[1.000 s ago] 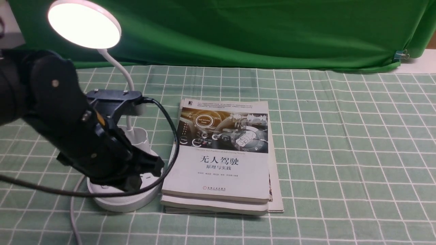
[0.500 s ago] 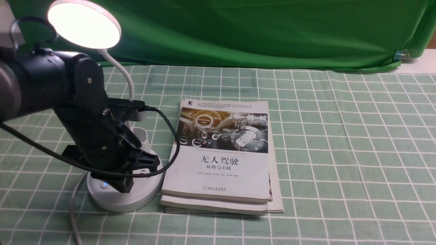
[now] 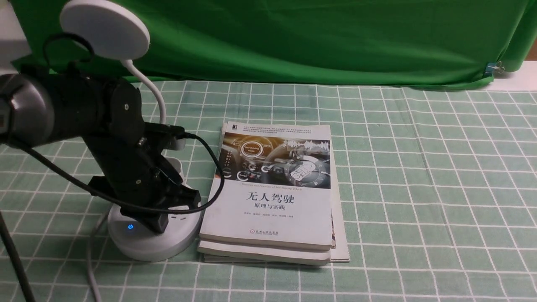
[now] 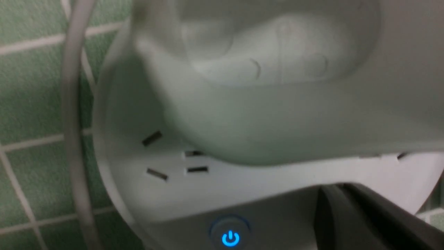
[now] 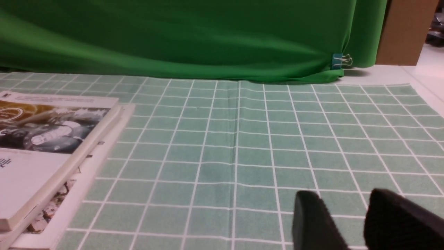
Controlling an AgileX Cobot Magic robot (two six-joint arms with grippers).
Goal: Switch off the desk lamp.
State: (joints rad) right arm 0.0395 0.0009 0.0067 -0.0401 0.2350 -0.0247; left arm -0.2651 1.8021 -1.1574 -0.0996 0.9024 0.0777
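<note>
The white desk lamp stands at the left of the front view. Its round disc head (image 3: 105,29) is dark, above the bendy neck (image 3: 157,96) and the round base (image 3: 142,247). A blue power button (image 3: 130,226) glows on the base, and it shows in the left wrist view (image 4: 230,238) below the cup holder (image 4: 260,69). My left gripper (image 3: 157,226) is shut and empty, its tip at the base top just right of the blue button; its fingertips (image 4: 333,194) lie together. My right gripper (image 5: 343,196) is open and empty, low over the checked cloth.
A stack of books (image 3: 272,193) lies right beside the lamp base and shows in the right wrist view (image 5: 41,139). The lamp's grey cord (image 3: 90,260) runs off the front edge. A green curtain (image 3: 314,37) hangs at the back, over the green checked tablecloth (image 3: 419,188).
The lamp head has gone from brightly lit to dark. My left arm has come down, and the gripper tip is now at the base top.
</note>
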